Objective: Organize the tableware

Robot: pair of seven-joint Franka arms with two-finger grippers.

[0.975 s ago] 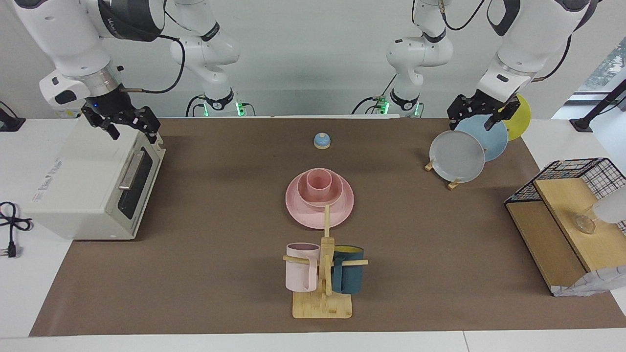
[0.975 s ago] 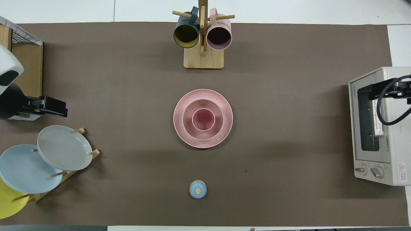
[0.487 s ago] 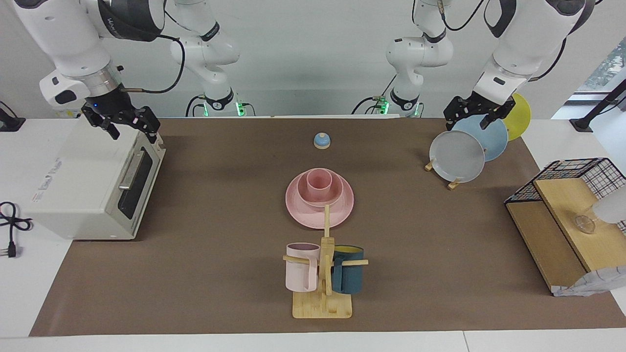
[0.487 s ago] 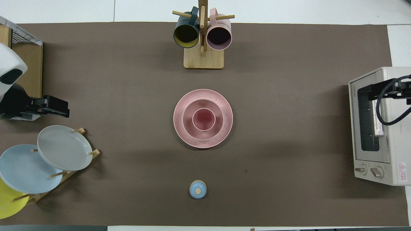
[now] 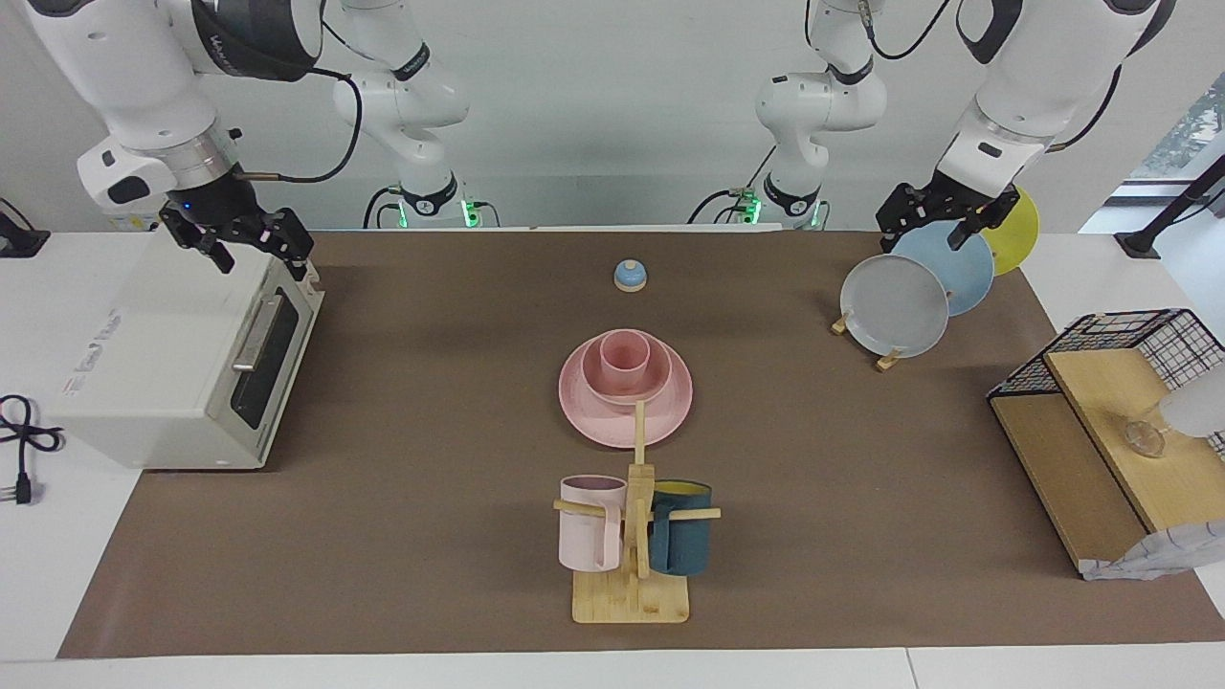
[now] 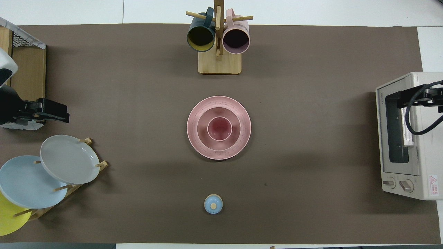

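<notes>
The salmon-pink set sits nested in the middle of the counter (image 5: 402, 536). The cup (image 5: 624, 356) stands upright in the bowl (image 5: 601, 388), and the bowl rests on the wide plate (image 5: 586, 417). The stack is nearer to the robots than the mug tree (image 5: 636, 536) and farther from them than the small blue domed piece (image 5: 631, 276). Neither arm touches the stack. The left claw (image 5: 947, 222) hangs beside the rack of grey (image 5: 895, 304), light blue (image 5: 957, 273) and yellow (image 5: 1022, 230) plates at the left arm's end of the counter. The right claw (image 5: 239, 244) waits over the toaster oven (image 5: 163, 364) at the right arm's end. Both claws are open, and neither visibly carries anything. Since the set is already gathered into one centred stack, the job looks done or nearly so. The step in hand is most likely the left arm clearing off. To do that well, the left claw should keep its height beside the rack and travel up and away. It should not sweep low, because the leaning plates sit loosely against thin wooden pegs and a brush could tip them out. If the stack needs any last adjustment, a straight-down approach over the cup is safest. The mug tree's post stands close to the plate's rim, so a sideways approach from there risks a knock.
</notes>
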